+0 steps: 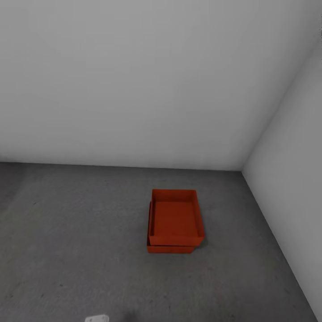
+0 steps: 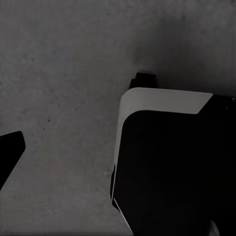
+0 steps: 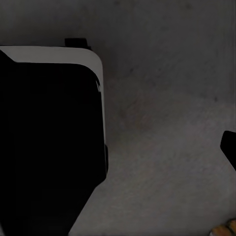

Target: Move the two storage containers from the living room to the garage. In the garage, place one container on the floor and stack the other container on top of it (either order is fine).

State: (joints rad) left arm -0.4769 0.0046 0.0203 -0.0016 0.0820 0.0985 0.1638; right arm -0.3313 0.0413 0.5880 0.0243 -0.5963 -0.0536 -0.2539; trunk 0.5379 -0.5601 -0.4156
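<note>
From my head camera I look down into a corner of the garage, where two plain white walls [image 1: 134,80] meet at the far right above a dull dark-grey mottled concrete floor [image 1: 67,250]. Right of centre on that floor sit the two orange-red rectangular lidless storage containers. The upper storage container [image 1: 175,218] rests on the lower storage container [image 1: 170,248], of which I see little more than its near rim and a strip along its left side. The upper one sits slightly askew, shifted a little to the right, so its near right corner overhangs. Both stand well apart from the walls.

At the near edge of the head view, a small pale piece of my own body [image 1: 97,319] pokes into sight.

My left wrist camera shows the same grey concrete, a large black and white body panel [image 2: 167,162], and a dark finger tip [image 2: 10,150] of my left end effector at the edge. My right wrist camera shows another black and white body panel [image 3: 49,137] over concrete, with a dark finger tip [image 3: 230,147] at the edge. I cannot tell whether either end effector is released or clenched.
</note>
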